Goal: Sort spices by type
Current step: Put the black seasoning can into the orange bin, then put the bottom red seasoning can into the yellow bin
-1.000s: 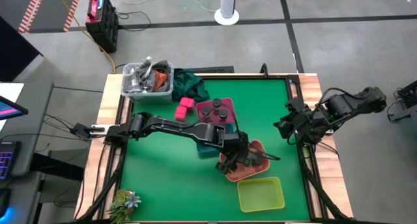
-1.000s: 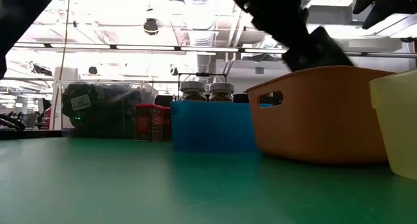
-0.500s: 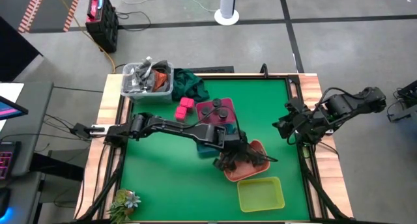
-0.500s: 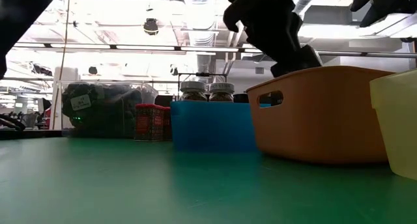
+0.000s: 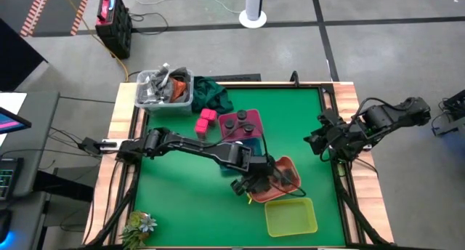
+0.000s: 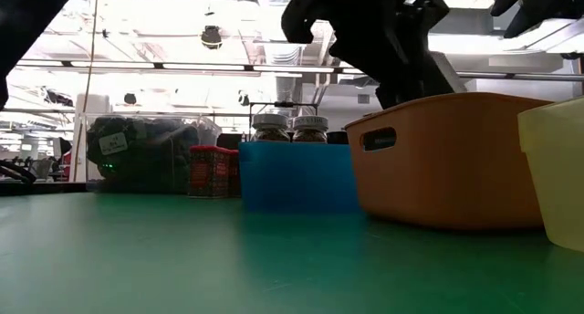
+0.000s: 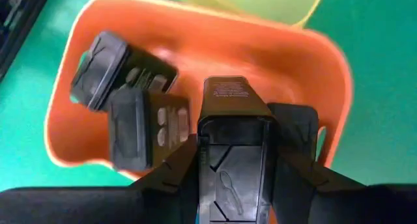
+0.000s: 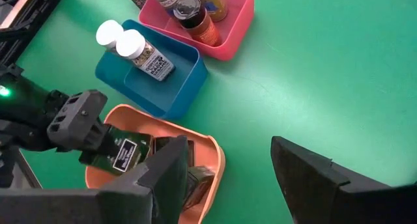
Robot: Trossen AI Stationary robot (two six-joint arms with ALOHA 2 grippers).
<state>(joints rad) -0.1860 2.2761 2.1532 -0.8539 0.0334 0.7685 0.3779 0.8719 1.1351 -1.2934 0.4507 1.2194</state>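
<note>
— How is the green felt tabletop (image 5: 182,199) laid out, and for what reason?

— Four open plastic trays are kept together right of the middle, so that each type is given its own place. Dark-capped round jars (image 8: 192,19) are stood in the pink tray (image 5: 241,119) at the far end. Two white-capped round jars (image 8: 133,48) are laid in the blue tray (image 8: 176,87) next to it. Dark grey rectangular boxes (image 7: 130,123) are gathered in the salmon-orange tray (image 7: 313,74), and the yellow-green tray (image 5: 290,216) nearest is seen without contents. Bright pink blocks (image 5: 205,120) are left on the felt just left of the pink tray, presumably not yet sorted.

— What is being done by the left tool (image 5: 256,183)?

— Another dark grey rectangular box (image 7: 229,103) is pinched between its fingers and held over the near-left rim of the salmon-orange tray, above the three boxes already lying there. It is judged that the box is kept with its own kind, though it cannot be said whether a release is intended.

— And the right tool (image 5: 317,143)?

— It is held off the work at the right edge of the tabletop, its fingers (image 8: 306,178) spread with nothing between them, so the trays are left clear for the other arm.
</note>
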